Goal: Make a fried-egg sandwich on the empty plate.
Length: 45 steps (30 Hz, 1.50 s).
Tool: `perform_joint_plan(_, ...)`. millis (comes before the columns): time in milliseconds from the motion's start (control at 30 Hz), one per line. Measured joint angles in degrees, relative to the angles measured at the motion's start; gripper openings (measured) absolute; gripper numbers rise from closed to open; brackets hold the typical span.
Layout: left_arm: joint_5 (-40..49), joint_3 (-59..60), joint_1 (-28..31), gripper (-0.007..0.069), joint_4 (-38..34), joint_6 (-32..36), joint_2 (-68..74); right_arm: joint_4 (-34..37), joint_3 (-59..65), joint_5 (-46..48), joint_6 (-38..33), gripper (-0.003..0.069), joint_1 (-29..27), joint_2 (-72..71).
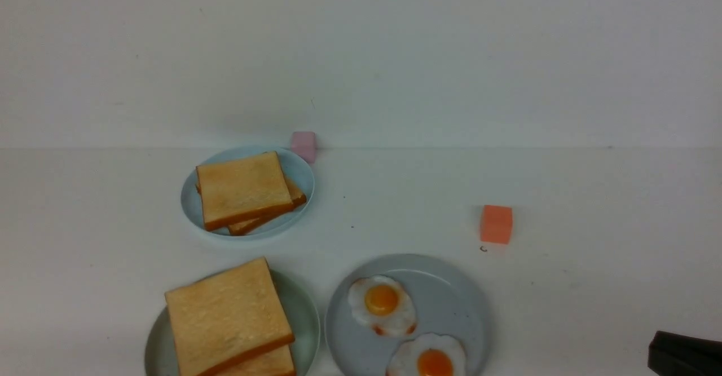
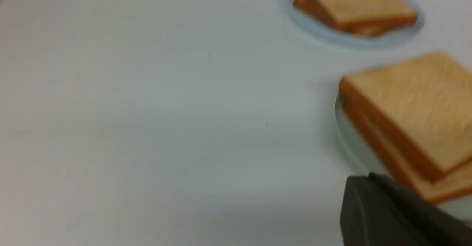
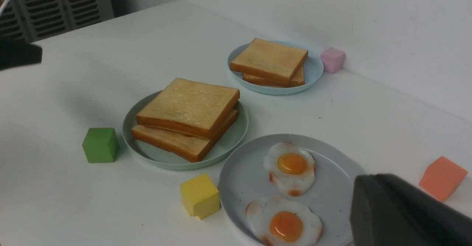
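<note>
The pale mint-green plate [image 1: 307, 314] at the front left holds two stacked toast slices [image 1: 228, 314]; no egg shows between them. It also shows in the right wrist view [image 3: 162, 159] and the left wrist view [image 2: 346, 146]. Two fried eggs [image 1: 382, 304] [image 1: 430, 359] lie on the grey-blue plate [image 1: 451, 297] beside it. My right gripper [image 1: 657, 348] is raised at the front right, its fingers together with nothing in them, near that plate's rim [image 3: 368, 181]. My left gripper [image 2: 363, 181] is shut and empty, just off the mint plate's edge; the front view does not show it.
A light-blue plate [image 1: 302, 176] with two plain toast slices [image 1: 242, 189] stands further back. A pink cube [image 1: 303, 144] sits by the wall, an orange cube [image 1: 496, 224] at the right. A green cube [image 3: 100, 144] and a yellow cube [image 3: 200, 195] lie near the mint plate.
</note>
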Motion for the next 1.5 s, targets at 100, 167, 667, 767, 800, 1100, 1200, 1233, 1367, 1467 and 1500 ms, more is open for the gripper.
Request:
perform_joint_plan(100,0.0,0.0,0.0,-0.0013,-2.14,3.18,0.0,0.0,0.0,0.06,0.0,0.0028,0.0,0.0)
perform_joint_plan(167,0.0,0.0,0.0,-0.0013,-2.55,3.46,0.0,0.0,0.0,0.06,0.0,0.0029,0.0,0.0)
perform_joint_plan(667,-0.06,0.0,0.0,-0.0002,-2.77,3.66,0.0,0.0,0.0,0.17,0.0,0.0047,0.0,0.0)
perform_joint_plan(767,-0.06,0.0,0.0,0.0,-2.77,3.66,0.0,0.0,0.13,0.12,0.0,0.0049,0.0,0.0)
perform_joint_plan(800,-0.06,0.0,0.0,0.0001,-2.79,3.66,0.0,0.0,0.7,-0.27,0.0,0.0052,0.0,0.0)
perform_joint_plan(1100,-0.06,0.0,0.0,0.0008,-2.91,3.66,0.0,-0.65,9.86,1.14,0.0,0.0065,-10.79,-10.81)
perform_joint_plan(1200,-0.06,0.0,0.0,0.0011,-2.91,3.67,0.0,-1.38,13.82,1.81,0.13,0.0068,-17.94,-16.26)
perform_joint_plan(1233,-0.06,0.0,0.0,0.0013,-2.91,3.67,0.0,-2.08,15.04,2.39,0.92,0.007,-20.47,-18.66)
perform_joint_plan(1367,-0.06,0.0,0.0,0.0017,-2.91,3.72,0.0,-8.19,18.91,4.77,9.37,0.0076,-25.37,-22.19)
perform_joint_plan(1467,-0.06,0.0,0.0,0.0018,-2.91,3.72,0.0,-12.59,21.21,5.65,17.89,0.0081,-28.02,-22.35)
perform_joint_plan(1500,-0.06,0.0,0.0,0.002,-2.91,3.72,0.0,-13.32,21.93,5.66,19.71,0.0082,-29.0,-22.35)
